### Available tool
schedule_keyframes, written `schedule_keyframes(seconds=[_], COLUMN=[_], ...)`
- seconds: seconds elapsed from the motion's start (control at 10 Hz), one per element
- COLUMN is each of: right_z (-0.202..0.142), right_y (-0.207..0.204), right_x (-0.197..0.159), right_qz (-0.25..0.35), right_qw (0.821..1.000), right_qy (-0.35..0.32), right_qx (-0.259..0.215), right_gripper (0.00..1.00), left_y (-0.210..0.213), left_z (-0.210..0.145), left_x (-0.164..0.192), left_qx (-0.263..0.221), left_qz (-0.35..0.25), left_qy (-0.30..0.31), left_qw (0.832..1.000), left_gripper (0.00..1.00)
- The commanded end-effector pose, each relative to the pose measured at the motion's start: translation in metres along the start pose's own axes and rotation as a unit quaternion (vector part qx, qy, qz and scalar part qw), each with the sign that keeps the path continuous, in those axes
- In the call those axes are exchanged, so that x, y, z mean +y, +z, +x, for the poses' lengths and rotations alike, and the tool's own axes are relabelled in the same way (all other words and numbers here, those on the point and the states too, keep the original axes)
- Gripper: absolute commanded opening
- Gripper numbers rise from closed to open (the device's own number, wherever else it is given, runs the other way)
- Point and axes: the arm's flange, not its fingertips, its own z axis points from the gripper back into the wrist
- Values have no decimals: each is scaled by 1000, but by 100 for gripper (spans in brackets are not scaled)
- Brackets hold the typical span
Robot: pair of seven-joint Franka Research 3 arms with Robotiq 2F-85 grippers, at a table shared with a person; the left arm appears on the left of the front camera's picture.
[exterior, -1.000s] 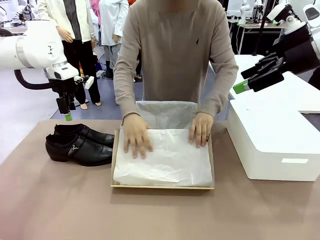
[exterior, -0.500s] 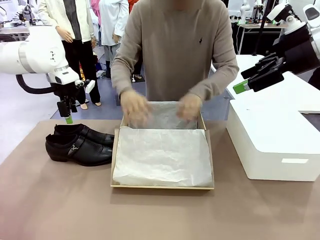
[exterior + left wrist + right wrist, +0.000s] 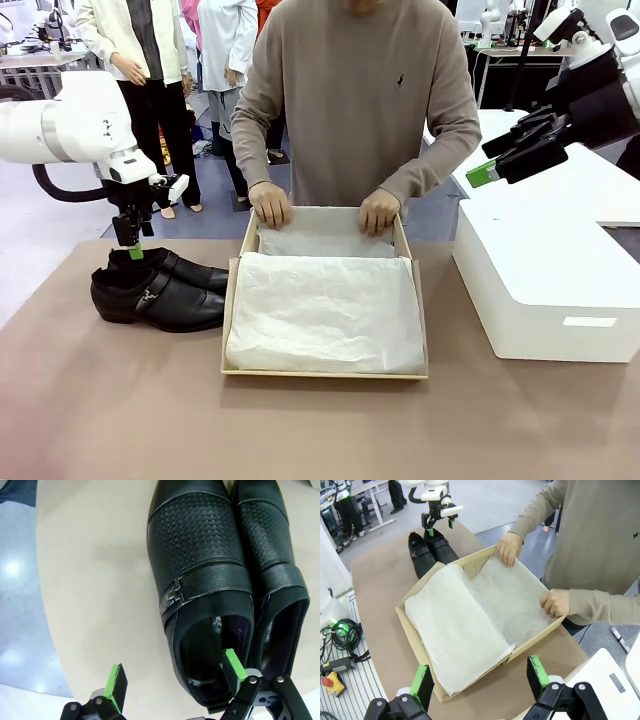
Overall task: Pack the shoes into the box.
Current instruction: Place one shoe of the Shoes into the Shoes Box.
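Shoes [image 3: 160,290]: set paired beside box. Box [image 3: 231,300]: lined with tissue [image 3: 325,312], far rim held by person's hands [image 3: 270,205]. Left gripper [image 3: 134,249]: spread apart over shoes. Right gripper [image 3: 480,676]: spread apart, raised.

Our left arm comes in from the side with its wrist turned down, so our left gripper [image 3: 133,249] points straight down and hangs low. Its fingers [image 3: 118,679] stand wide apart and hold nothing. Our right arm is raised high. Our right gripper [image 3: 479,676] slants downward, also wide apart and empty, with the left gripper far ahead of its tips.
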Motion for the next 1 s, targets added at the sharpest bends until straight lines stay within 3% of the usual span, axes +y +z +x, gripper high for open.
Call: schedule_keyframes(seconds=[0.0,0.9], right_z=[1,1], right_y=[0,0], right_x=[-2,-2], right_qz=[5,5], right_qw=[1000,1000], right_qy=[6,6], right_qx=[-8,-8], right_gripper=[100,100], left_y=[-2,-22], left_z=[-2,1], left_x=[-3,-5], left_qx=[2,11], left_qz=[-7,-35], left_qy=[-4,4], left_qw=[1000,999], left_gripper=[100,100])
